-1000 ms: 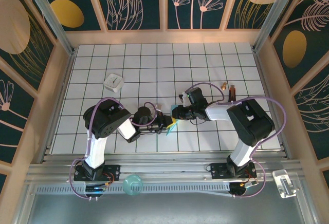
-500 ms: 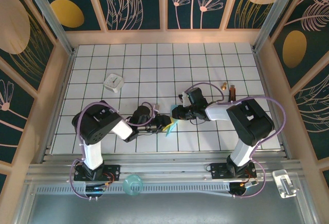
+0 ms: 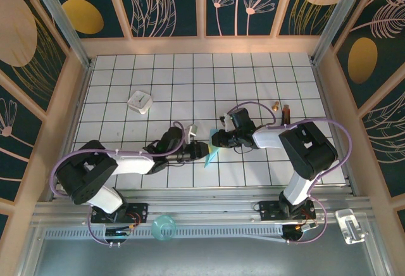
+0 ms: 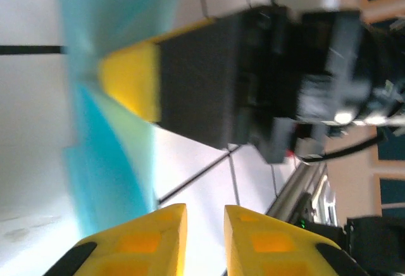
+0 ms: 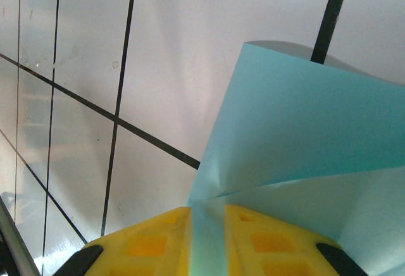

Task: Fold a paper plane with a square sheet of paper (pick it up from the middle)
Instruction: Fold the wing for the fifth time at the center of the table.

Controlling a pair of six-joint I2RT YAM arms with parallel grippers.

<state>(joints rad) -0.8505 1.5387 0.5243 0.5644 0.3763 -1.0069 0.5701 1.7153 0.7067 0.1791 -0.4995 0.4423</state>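
While the right end effector (image 5: 207,218) is pinching it, the square sheet of paper (image 5: 297,130) is sitting low over the worktop (image 3: 253,73), among the front rows of tiles and between the two arms. The sheet is showing as thin, plain light-blue stock. In the right wrist view one layer is curling up and over another. A soft crease is running down toward the yellow fingers (image 5: 145,244), and a strip of paper is passing between them. From above it is reading as a small pointed cyan patch, mostly covered by the two wrists.

The left end effector (image 4: 204,219) is pointing in from the left, just beside the sheet. Its jaws are standing narrowly apart with bare white tile showing in the gap. The paper is lying off to one side of them, not between them. The right arm's black body and one yellow finger are blocking much of the left wrist view, which is blurred.

A white square block (image 3: 140,101) is resting well apart, toward the far left. A small brassy object (image 3: 276,106) and a small dark object (image 3: 286,112) are lying just beyond the right arm; their kind cannot be told.
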